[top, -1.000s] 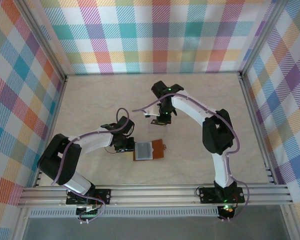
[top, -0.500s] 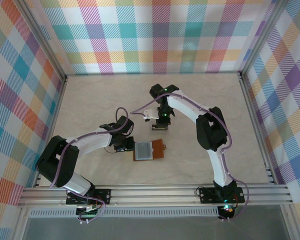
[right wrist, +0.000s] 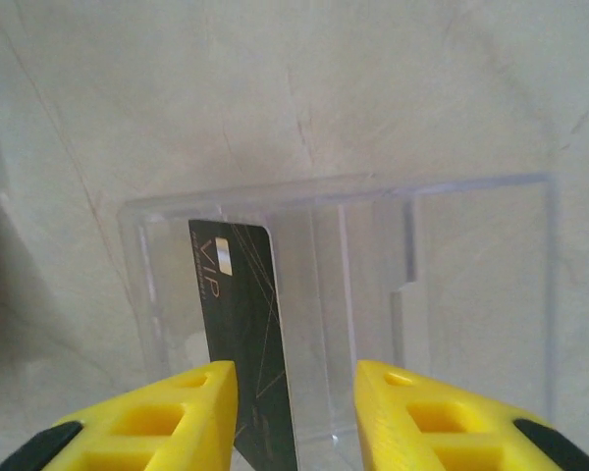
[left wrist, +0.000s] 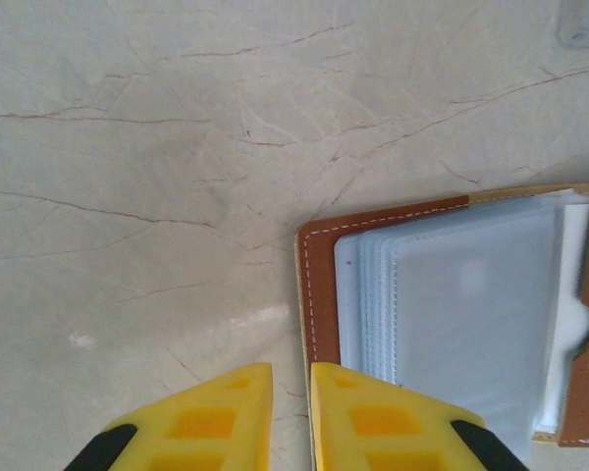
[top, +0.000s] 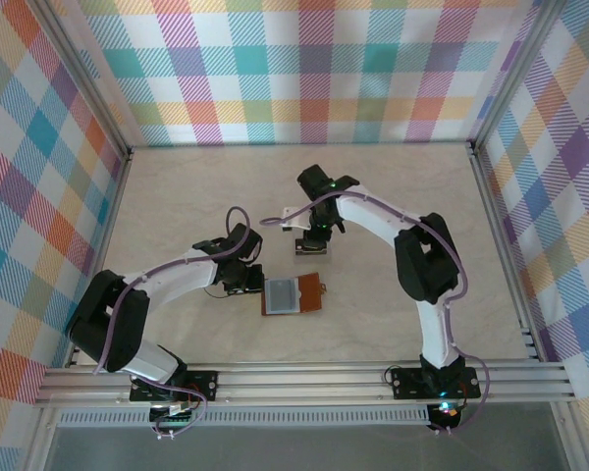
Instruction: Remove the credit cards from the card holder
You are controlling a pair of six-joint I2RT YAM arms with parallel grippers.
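Right wrist: card (right wrist: 241,324) in tray (right wrist: 373,183)

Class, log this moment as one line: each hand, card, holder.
left hand: nearly shut at card holder edge | right hand: open around dark card in clear tray

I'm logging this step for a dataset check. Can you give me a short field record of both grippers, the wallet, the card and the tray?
left gripper: fingers close together, nothing between them, at the card holder's stitched edge
right gripper: open, over the clear tray
card holder: lying open on the table, clear sleeves facing up
credit card: dark, printed "VIP", inside the tray, beside one finger, not clamped
clear tray: on the table, just beyond the card holder from the arm bases
cards left in sleeves: cannot tell
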